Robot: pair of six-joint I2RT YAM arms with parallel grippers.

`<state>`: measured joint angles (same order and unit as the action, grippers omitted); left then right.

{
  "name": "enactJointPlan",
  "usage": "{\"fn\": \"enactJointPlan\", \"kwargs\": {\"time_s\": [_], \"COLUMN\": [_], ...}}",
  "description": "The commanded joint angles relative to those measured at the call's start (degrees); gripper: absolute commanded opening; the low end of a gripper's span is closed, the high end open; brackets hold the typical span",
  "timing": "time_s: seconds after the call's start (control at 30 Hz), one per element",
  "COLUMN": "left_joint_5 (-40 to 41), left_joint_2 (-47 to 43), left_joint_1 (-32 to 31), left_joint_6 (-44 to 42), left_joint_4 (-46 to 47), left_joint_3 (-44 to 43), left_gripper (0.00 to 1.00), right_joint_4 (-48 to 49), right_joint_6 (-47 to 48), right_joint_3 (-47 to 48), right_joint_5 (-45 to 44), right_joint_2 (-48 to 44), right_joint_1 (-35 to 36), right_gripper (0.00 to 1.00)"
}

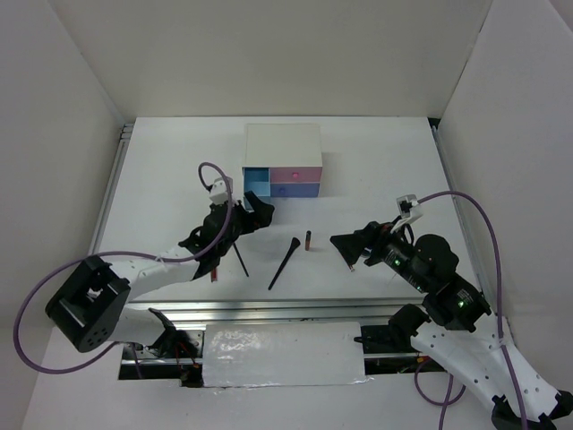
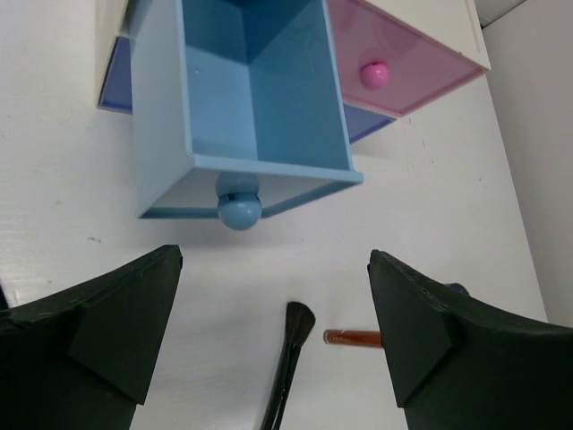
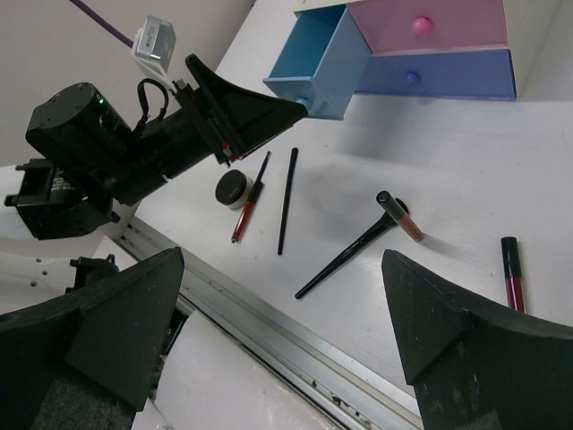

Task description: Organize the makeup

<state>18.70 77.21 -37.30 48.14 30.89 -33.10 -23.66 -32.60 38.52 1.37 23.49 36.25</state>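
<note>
My left gripper [image 1: 254, 213] is open and empty, hovering just in front of the pulled-out, empty blue drawer [image 2: 246, 107]. Below it lies a flared black brush [image 2: 288, 367], and a short red-brown tube [image 2: 352, 338] stands upright. My right gripper [image 1: 347, 249] is open and empty, raised to the right of them. Its wrist view shows the brush [image 3: 349, 251], the tube [image 3: 400, 218], a thin black pencil [image 3: 286, 202], a red pencil [image 3: 248, 210], a round black compact [image 3: 232, 188] and a dark red tube [image 3: 512, 273] on the table. The second compact is not in view.
The white box [image 1: 282, 143] stands at the back centre, with its pink drawer [image 2: 394, 72] and purple drawer [image 3: 448, 76] shut. A metal rail [image 1: 269, 309] runs along the table's near edge. The left arm [image 3: 116, 152] reaches over the pencils.
</note>
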Motion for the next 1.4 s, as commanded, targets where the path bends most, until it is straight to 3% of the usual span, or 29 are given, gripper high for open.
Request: {"fn": "enactJointPlan", "kwargs": {"time_s": [0.0, 0.23, 0.47, 0.73, 1.37], "left_joint_5": [3.0, 12.3, 16.6, 18.0, 16.4], "left_joint_2": [-2.5, -3.8, 4.2, 10.9, 19.6], "left_joint_1": [-2.5, -11.6, -20.9, -23.9, -24.9], "left_joint_6": [-1.6, -3.8, -8.5, -12.8, -15.1], "left_joint_4": [-1.4, -8.6, -7.0, -4.4, -1.5], "left_joint_3": [-0.6, -2.9, -7.2, -11.6, -17.6], "left_gripper": [0.99, 0.99, 0.97, 0.89, 0.82], "right_joint_4": [2.9, 1.3, -2.1, -3.8, -3.8], "right_joint_6": [-0.2, 0.6, 1.8, 2.3, 3.2], "right_joint_3": [-0.3, 1.3, 3.8, 4.4, 3.9], "right_joint_5": [1.0, -0.6, -2.9, -3.1, -3.4], "right_joint_2": [0.8, 0.2, -2.0, -3.2, -2.7], "right_joint_1": [0.2, 0.2, 0.1, 0.1, 0.2], "right_gripper": [1.00, 1.00, 1.00, 1.00, 1.00]}}
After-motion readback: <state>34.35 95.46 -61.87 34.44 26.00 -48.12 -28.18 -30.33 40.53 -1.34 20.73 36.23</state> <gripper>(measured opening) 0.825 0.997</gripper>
